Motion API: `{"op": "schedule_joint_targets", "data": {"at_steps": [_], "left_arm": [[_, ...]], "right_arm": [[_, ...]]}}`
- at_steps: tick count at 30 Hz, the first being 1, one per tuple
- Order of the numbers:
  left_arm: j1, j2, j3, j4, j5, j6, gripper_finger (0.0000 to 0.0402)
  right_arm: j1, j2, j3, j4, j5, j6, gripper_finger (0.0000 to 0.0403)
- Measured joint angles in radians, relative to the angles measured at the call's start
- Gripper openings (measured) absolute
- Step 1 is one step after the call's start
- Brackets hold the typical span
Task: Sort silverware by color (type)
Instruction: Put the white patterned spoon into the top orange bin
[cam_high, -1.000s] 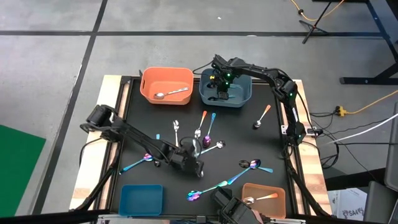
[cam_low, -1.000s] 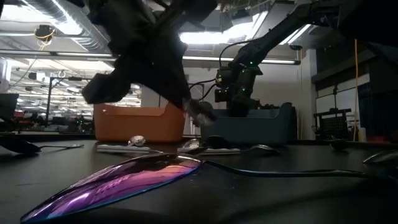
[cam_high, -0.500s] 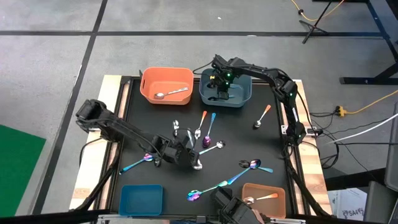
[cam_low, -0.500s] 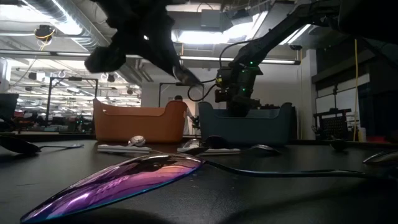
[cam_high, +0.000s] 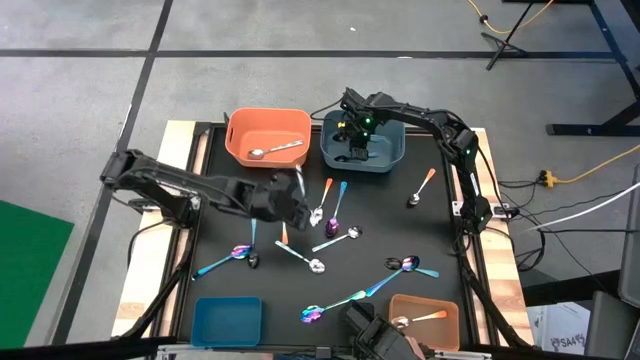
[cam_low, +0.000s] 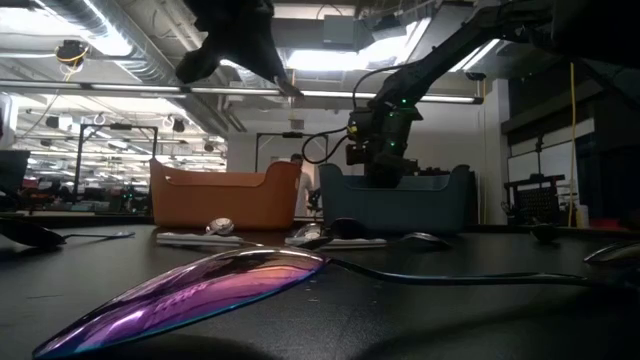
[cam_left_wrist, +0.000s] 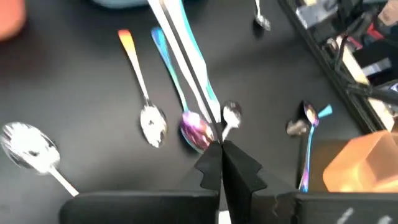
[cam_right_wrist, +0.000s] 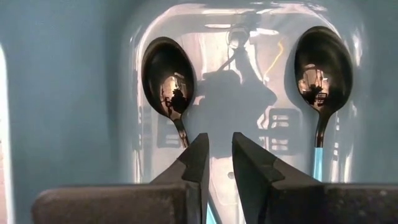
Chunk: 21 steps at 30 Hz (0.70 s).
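One held spoon (cam_left_wrist: 180, 43): plain silver, thin handle, above the table centre.
Left gripper (cam_left_wrist: 219, 145): clamped on that handle.
Other spoons (cam_high: 335, 300): scattered on the black mat (cam_high: 215, 180).
Right gripper (cam_right_wrist: 219, 140): fingers slightly apart, empty, over two black spoons (cam_right_wrist: 168, 74) in the blue bin (cam_high: 392, 162).
Change: left arm has lifted from the mat centre, nearer the orange bin (cam_high: 235, 140); right arm unmoved.

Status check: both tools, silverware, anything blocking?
Left tool shut on silver spoon, raised mid-table. Right tool parted inside blue bin, above two black spoons. Nothing blocking.

Left claw (cam_high: 297, 196) higher (apparently), spoon (cam_left_wrist: 180, 50) aloft.
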Motion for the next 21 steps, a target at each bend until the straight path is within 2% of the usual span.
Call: {"op": "schedule_joint_targets", "data": {"at_steps": [13, 21], "left_arm": [[0.275, -0.18, 0.0, -0.162, 0.042, 0.242, 0.0], [0.475, -0.218, 0.0, -0.184, 0.099, 0.422, 0.0]], "right_arm": [[0.0, 0.0, 0.0, -0.005, 0.0, 0.0, 0.006], [0.0, 0.0, 0.0, -0.009, 0.0, 0.0, 0.006]]}}
